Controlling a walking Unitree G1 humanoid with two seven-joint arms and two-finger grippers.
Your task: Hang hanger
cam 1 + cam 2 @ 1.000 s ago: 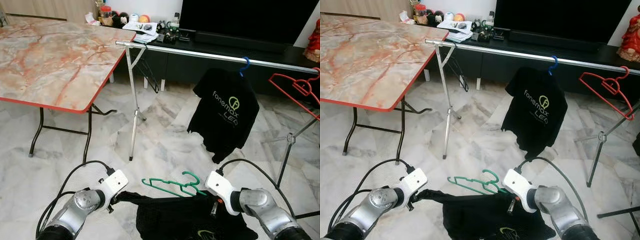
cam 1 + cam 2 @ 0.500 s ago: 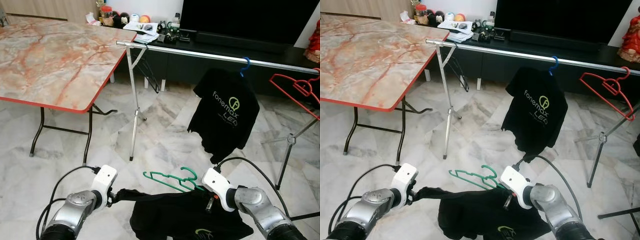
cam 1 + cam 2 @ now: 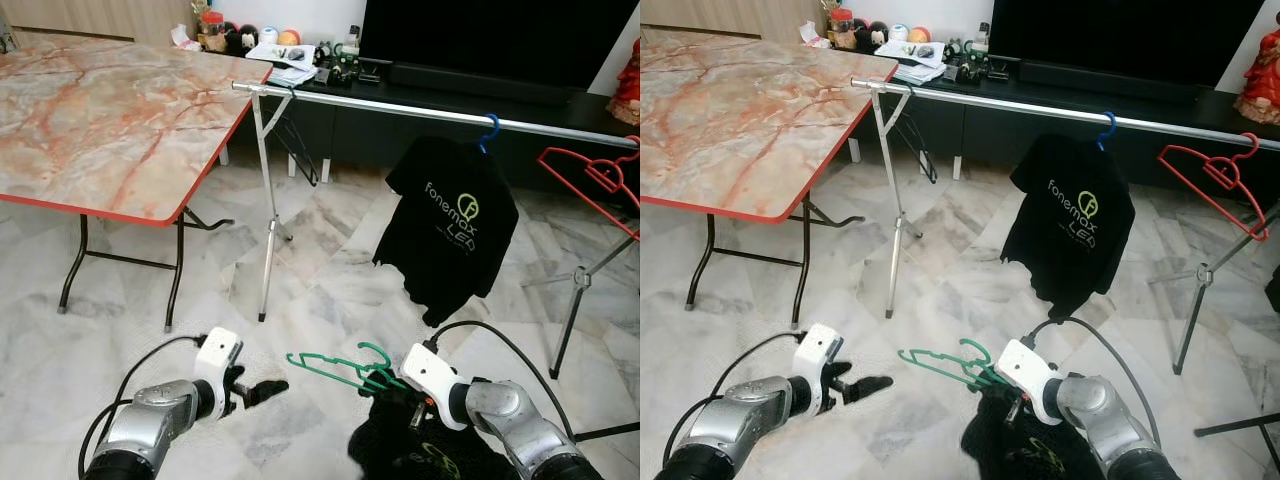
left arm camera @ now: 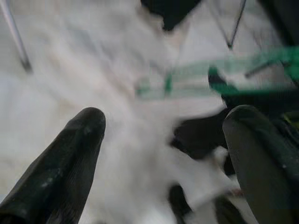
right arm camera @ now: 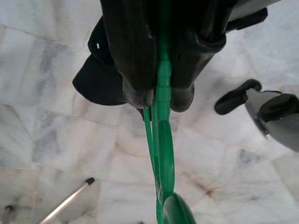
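Observation:
A green hanger (image 3: 335,365) is clamped in my right gripper (image 5: 159,95), low over the marble floor, its free shoulder end pointing toward the left arm. A black shirt (image 3: 400,450) hangs bunched beneath that gripper, still on the hanger. My left gripper (image 3: 262,388) floats open to the left of the hanger, holding nothing; in the left wrist view its fingers (image 4: 79,140) spread wide, with the blurred green hanger (image 4: 224,77) beyond them. The silver clothes rail (image 3: 420,110) runs across in front, well above and beyond both grippers.
On the rail hang a black printed T-shirt (image 3: 450,225) on a blue hanger (image 3: 488,130), a red hanger (image 3: 590,175) at the right and a black hanger (image 3: 300,150) at the left end. A marble-top folding table (image 3: 100,120) stands left. A dark TV cabinet sits behind.
The left gripper has opened and let go of the black shirt's sleeve. The shirt has dropped from its stretched spread into a bunch under the right gripper.

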